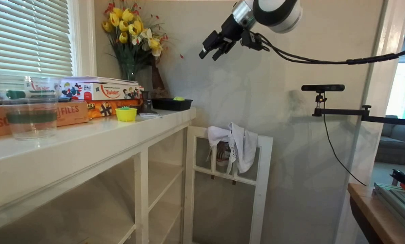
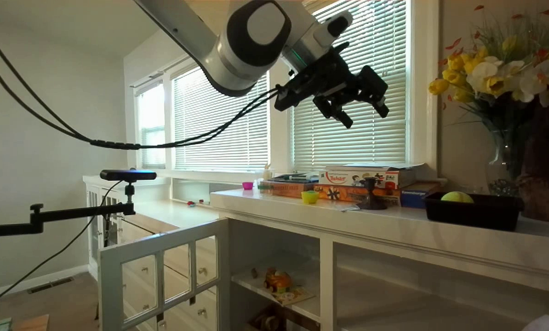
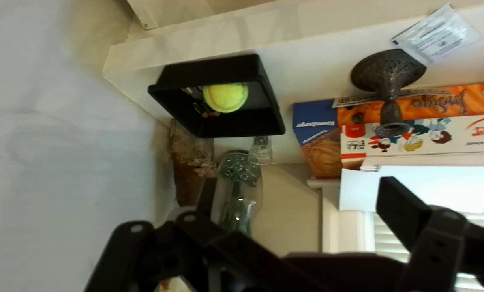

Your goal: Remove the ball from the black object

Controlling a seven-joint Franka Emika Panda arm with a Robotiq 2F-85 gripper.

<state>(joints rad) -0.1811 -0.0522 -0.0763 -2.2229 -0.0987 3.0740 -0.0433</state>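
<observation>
The yellow-green ball (image 1: 179,98) sits inside the black object (image 1: 172,105), a shallow rectangular black tray on the white counter's end. In an exterior view, the ball (image 2: 457,197) shows above the rim of the tray (image 2: 472,214). The wrist view stands upside down; there the whole ball (image 3: 225,97) shows inside the tray (image 3: 213,71), beside a few small dark items. My gripper (image 1: 209,55) is open and empty, high in the air, well above and apart from the tray. It also shows in an exterior view (image 2: 365,115), and its spread fingers show in the wrist view (image 3: 298,194).
A glass flower vase (image 3: 238,190) and a brown wooden piece (image 3: 189,162) stand behind the tray. A dark candlestick (image 2: 371,195), game boxes (image 2: 366,177) and a yellow cup (image 2: 310,197) stand along the counter. A cabinet door (image 1: 265,162) hangs open below.
</observation>
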